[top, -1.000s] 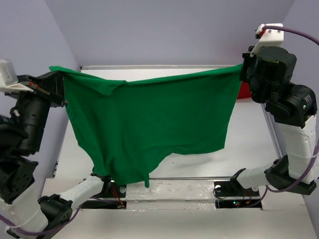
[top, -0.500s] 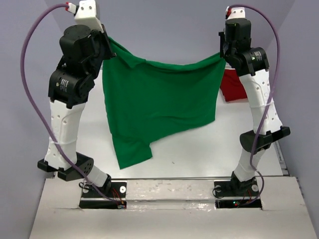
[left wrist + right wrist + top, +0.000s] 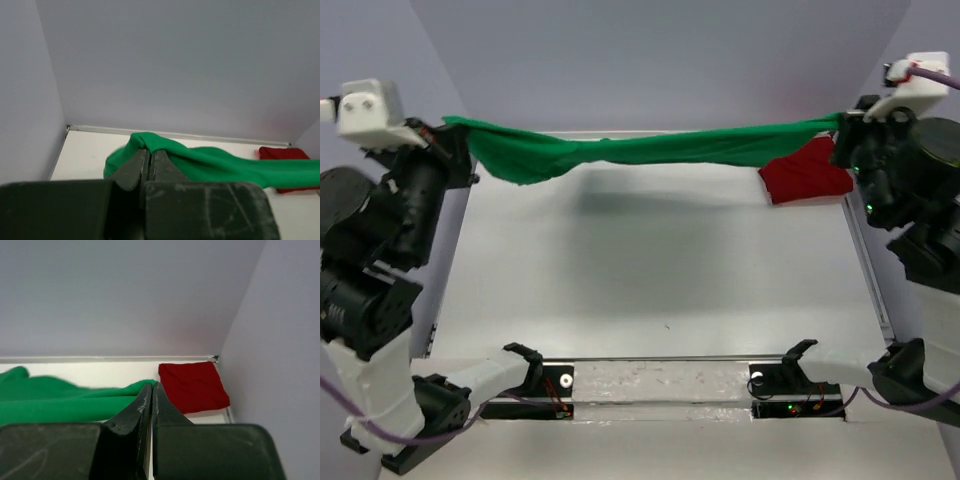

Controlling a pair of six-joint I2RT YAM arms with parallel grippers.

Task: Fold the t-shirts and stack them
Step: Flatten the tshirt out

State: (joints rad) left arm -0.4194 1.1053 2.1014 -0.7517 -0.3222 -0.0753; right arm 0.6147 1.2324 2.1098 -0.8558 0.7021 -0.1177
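The green t-shirt (image 3: pixel 650 150) is stretched almost flat between my two arms, seen edge-on as a narrow band above the back of the table. My left gripper (image 3: pixel 448 128) is shut on its left corner; in the left wrist view the green t-shirt (image 3: pixel 220 162) wraps over the left gripper (image 3: pixel 148 151). My right gripper (image 3: pixel 840 125) is shut on the right corner, where the green t-shirt (image 3: pixel 60 400) runs left from the right gripper (image 3: pixel 151 386). The dark red t-shirt (image 3: pixel 805 175) lies folded in the back right corner and shows in the right wrist view as a red square (image 3: pixel 192 386).
The white table (image 3: pixel 650 270) is walled by grey panels at the back and both sides. A metal rail (image 3: pixel 670 375) with the arm bases runs along the near edge.
Both arms have swung outward and the green t-shirt, which hung down like a curtain, is now pulled out level and taut. Both grips stayed shut on it.
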